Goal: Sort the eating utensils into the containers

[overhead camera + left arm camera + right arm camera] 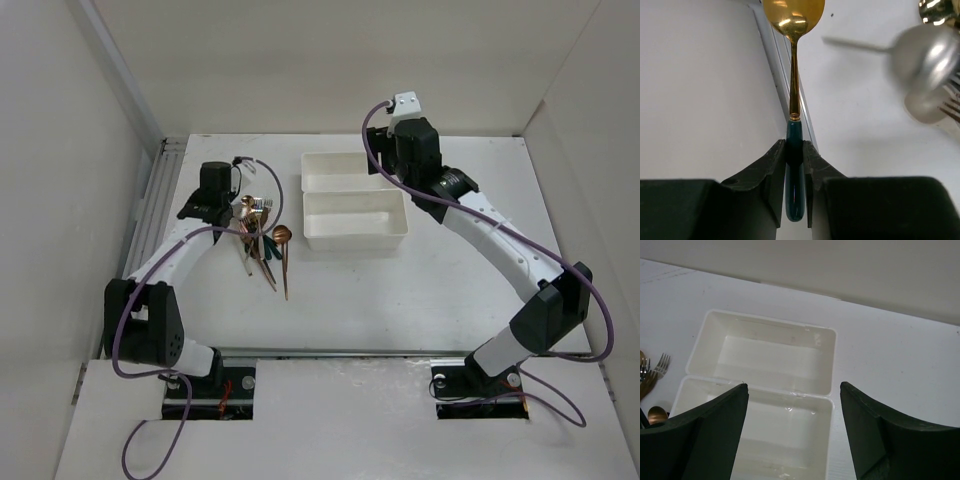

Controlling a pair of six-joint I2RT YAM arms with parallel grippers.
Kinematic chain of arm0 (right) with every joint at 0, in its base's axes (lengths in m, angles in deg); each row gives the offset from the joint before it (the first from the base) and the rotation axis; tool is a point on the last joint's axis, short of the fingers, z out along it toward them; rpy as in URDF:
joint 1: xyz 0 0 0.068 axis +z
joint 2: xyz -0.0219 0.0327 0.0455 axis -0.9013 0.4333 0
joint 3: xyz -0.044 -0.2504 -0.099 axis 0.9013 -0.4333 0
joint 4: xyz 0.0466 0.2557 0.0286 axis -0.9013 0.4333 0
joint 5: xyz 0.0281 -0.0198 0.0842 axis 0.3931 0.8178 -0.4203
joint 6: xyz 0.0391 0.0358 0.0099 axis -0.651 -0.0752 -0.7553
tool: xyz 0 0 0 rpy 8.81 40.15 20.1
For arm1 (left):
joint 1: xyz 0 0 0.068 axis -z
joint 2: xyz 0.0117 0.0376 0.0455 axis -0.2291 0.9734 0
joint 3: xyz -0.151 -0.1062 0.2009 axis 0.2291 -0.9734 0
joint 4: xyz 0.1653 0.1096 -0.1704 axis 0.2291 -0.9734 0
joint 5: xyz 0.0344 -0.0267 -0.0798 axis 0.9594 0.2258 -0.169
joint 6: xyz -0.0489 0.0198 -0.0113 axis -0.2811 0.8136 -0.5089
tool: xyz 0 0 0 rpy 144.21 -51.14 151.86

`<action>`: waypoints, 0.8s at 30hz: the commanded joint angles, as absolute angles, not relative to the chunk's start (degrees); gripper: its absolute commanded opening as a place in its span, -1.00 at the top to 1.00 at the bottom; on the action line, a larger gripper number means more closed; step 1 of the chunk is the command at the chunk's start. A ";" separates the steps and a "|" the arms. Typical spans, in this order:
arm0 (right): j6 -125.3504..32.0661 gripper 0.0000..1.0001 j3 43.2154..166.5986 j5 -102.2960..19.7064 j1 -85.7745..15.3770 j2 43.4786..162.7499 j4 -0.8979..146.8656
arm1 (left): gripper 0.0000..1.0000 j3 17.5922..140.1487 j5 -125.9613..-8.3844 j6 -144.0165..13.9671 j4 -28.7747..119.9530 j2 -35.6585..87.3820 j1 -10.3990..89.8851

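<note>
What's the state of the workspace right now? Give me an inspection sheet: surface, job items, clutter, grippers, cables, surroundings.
Surface: white table, no spills seen.
Job's things: far bin and near bin touch along their long sides at centre, and both look empty. The utensil pile lies to their left. A gold spoon with a dark green handle is held.
Clutter: nothing seen.
Grippers: left gripper is shut on the spoon's handle. Right gripper is open above the bins.
Cables: a purple cable runs along each arm.
Surroundings: white walls and a metal rail at the table's left edge.
</note>
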State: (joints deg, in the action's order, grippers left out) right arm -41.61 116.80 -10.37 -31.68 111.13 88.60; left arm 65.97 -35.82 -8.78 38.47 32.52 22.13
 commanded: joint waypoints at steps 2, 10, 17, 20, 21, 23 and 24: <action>-40.71 -0.58 119.36 -8.87 -31.63 108.96 85.84 | 1.00 64.88 -31.67 -5.19 41.47 31.75 22.30; -40.18 -0.58 119.89 -9.57 -31.63 109.57 85.31 | 1.00 84.46 -48.77 -18.29 22.68 35.88 22.30; -46.32 -0.63 119.36 -16.24 -36.09 109.05 84.17 | 1.00 95.90 -73.93 -19.62 12.99 40.36 30.18; -52.03 -0.63 118.58 -22.20 -42.15 107.47 83.64 | 1.00 96.53 -77.17 -14.19 12.28 43.34 36.07; -53.35 -0.63 117.35 -23.71 -43.92 106.85 82.94 | 1.00 96.53 -77.98 -12.16 12.28 43.88 37.49; -55.64 -0.63 115.85 -26.00 -46.82 104.75 82.24 | 1.00 95.47 -80.60 -8.81 14.82 45.28 39.78; -55.65 -0.63 114.63 -26.70 -48.75 104.13 82.23 | 1.00 94.95 -81.75 -5.49 15.36 46.07 41.70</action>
